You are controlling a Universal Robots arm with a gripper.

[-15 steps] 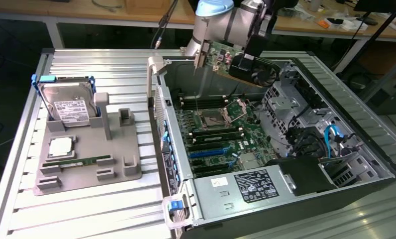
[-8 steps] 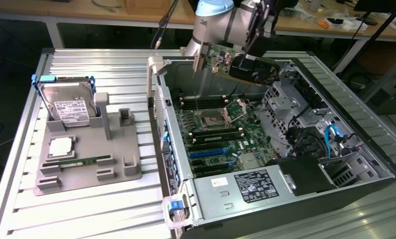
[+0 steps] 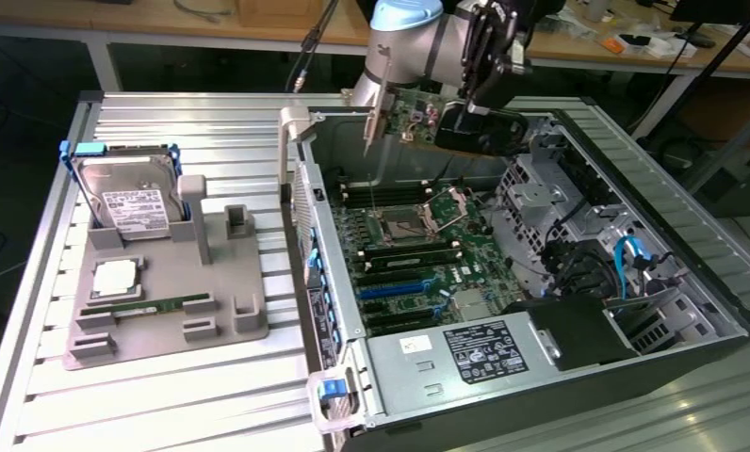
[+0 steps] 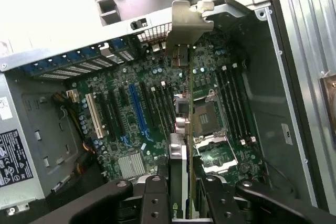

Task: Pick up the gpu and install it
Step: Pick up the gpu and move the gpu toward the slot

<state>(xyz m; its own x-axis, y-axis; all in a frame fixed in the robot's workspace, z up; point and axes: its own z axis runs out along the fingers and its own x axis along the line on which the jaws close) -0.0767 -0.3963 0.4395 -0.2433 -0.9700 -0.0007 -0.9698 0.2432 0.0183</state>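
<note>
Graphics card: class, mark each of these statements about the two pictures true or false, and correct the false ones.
1. The gripper holds the graphics card over the computer case. True.
2. The graphics card is seated in a slot on the motherboard. False: it hangs in the air above the board, clear of the slots.
3. The hard drive stands upright in the grey holder outside the case. True.
4. The computer case is closed. False: its side is open and the motherboard is in plain sight.
</note>
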